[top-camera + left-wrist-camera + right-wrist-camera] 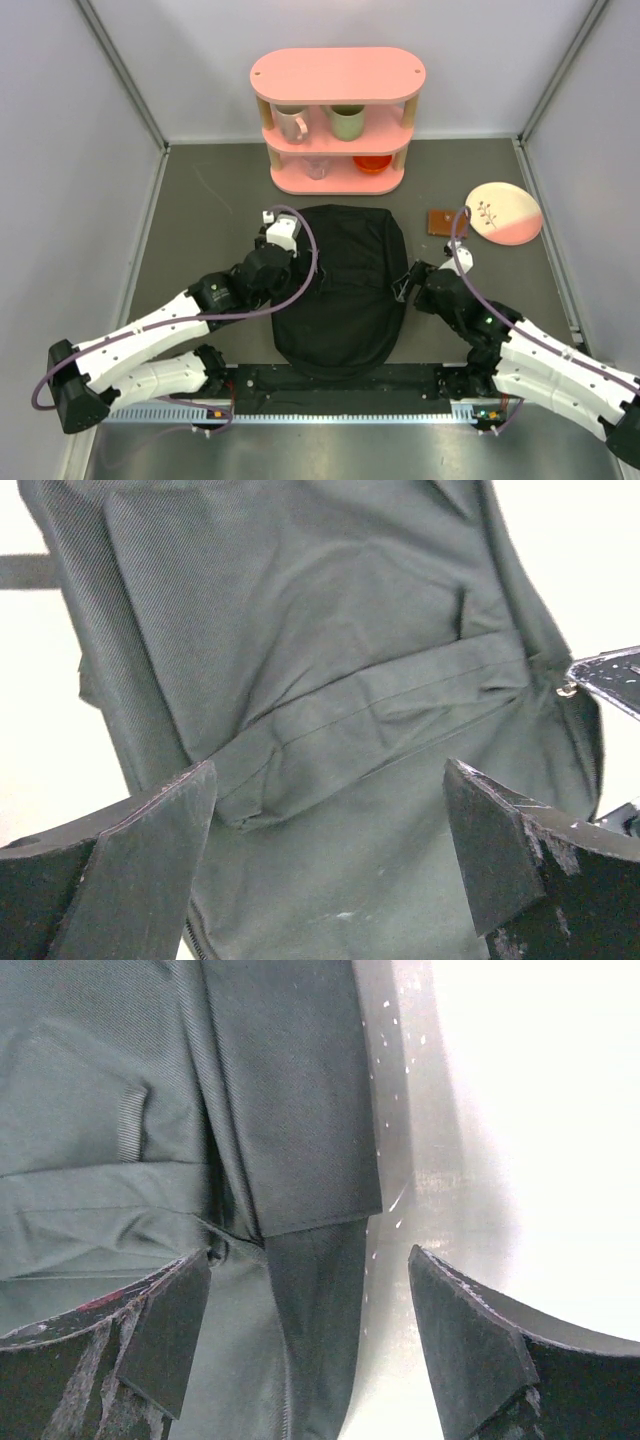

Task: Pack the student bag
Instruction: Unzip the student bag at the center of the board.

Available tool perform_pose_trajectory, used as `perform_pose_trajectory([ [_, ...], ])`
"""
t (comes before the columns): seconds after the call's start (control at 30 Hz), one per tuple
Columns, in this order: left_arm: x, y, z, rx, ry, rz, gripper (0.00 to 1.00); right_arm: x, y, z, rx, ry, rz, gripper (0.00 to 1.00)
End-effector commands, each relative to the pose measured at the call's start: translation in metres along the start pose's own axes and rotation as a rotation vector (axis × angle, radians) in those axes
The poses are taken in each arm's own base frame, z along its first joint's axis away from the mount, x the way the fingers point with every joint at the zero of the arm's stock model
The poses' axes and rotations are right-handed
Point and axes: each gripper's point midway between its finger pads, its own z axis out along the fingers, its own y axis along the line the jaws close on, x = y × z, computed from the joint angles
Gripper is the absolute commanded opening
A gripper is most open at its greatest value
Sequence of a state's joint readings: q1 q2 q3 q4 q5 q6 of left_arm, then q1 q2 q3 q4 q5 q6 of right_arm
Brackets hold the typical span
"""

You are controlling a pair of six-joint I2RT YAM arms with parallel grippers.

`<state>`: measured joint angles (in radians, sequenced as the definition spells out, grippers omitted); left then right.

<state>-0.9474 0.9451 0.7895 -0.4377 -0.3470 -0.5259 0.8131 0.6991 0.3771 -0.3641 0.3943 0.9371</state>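
The student bag (340, 290), black and floppy, lies flat on the table between both arms. My left gripper (298, 272) hangs at the bag's left edge. In the left wrist view it (328, 770) is open over wrinkled fabric and a strap (380, 705), with nothing between the fingers. My right gripper (405, 281) is at the bag's right edge. In the right wrist view it (310, 1255) is open, and a fold of the bag (310, 1320) lies below the gap, ungripped. One right finger (610, 675) shows at the edge of the left wrist view.
A pink shelf (337, 75) stands at the back with two mugs (291, 122), a glass (317, 166) and a red bowl (372, 163). A pink and cream plate (503, 212) and a small brown flat object (441, 222) lie right of the bag.
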Motion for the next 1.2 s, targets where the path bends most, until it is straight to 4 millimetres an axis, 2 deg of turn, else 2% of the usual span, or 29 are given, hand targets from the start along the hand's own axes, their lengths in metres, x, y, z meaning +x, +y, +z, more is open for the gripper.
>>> perform_pose_trajectory([
  [0.0, -0.042, -0.025, -0.006, 0.090, -0.107, -0.045, 0.99, -0.038, 0.008, -0.017, 0.002, -0.105, 0.000, 0.81],
  [0.13, -0.060, -0.039, -0.006, 0.126, -0.145, -0.077, 0.99, -0.044, 0.004, -0.018, 0.015, -0.112, 0.006, 0.84],
  [0.23, -0.072, -0.055, 0.000, 0.168, -0.149, -0.078, 0.99, -0.035, 0.000, -0.013, 0.027, -0.066, 0.009, 0.85],
  [0.4, -0.076, -0.072, 0.024, 0.166, -0.102, -0.063, 0.99, -0.019, 0.002, -0.010, 0.006, 0.005, 0.017, 0.85],
  [0.43, -0.081, -0.077, 0.026, 0.176, -0.105, -0.063, 0.99, -0.017, 0.003, -0.010, 0.000, 0.009, 0.024, 0.85],
  [0.5, -0.073, -0.088, 0.041, 0.196, -0.058, -0.055, 0.97, -0.008, 0.002, -0.009, -0.018, 0.032, 0.044, 0.85],
  [0.53, -0.079, -0.096, 0.044, 0.221, -0.061, -0.057, 0.96, -0.003, 0.000, -0.007, -0.025, 0.038, 0.054, 0.85],
  [0.57, -0.069, -0.102, 0.056, 0.228, -0.015, -0.048, 0.95, 0.000, 0.001, -0.007, -0.042, 0.047, 0.070, 0.84],
  [0.63, -0.071, -0.113, 0.065, 0.253, 0.005, -0.040, 0.92, 0.008, -0.002, -0.004, -0.053, 0.058, 0.085, 0.84],
  [0.67, -0.059, -0.118, 0.078, 0.261, 0.054, -0.027, 0.90, 0.009, 0.002, -0.003, -0.076, 0.060, 0.102, 0.83],
  [0.8, -0.045, -0.127, 0.103, 0.247, 0.131, -0.010, 0.82, 0.018, 0.002, -0.002, -0.091, 0.084, 0.134, 0.84],
  [0.83, -0.031, -0.121, 0.111, 0.218, 0.176, -0.004, 0.80, 0.019, 0.002, -0.001, -0.090, 0.088, 0.141, 0.83],
  [0.9, -0.027, -0.121, 0.117, 0.201, 0.201, 0.004, 0.80, 0.020, 0.001, -0.001, -0.088, 0.090, 0.140, 0.84],
  [1.0, -0.013, -0.119, 0.128, 0.180, 0.253, 0.015, 0.75, 0.017, 0.003, -0.001, -0.092, 0.083, 0.140, 0.83],
  [1.07, 0.000, -0.115, 0.136, 0.156, 0.289, 0.021, 0.67, 0.017, 0.003, -0.001, -0.088, 0.083, 0.128, 0.83],
  [1.17, 0.009, -0.108, 0.144, 0.106, 0.314, 0.026, 0.66, 0.016, 0.006, 0.000, -0.087, 0.088, 0.114, 0.84],
])
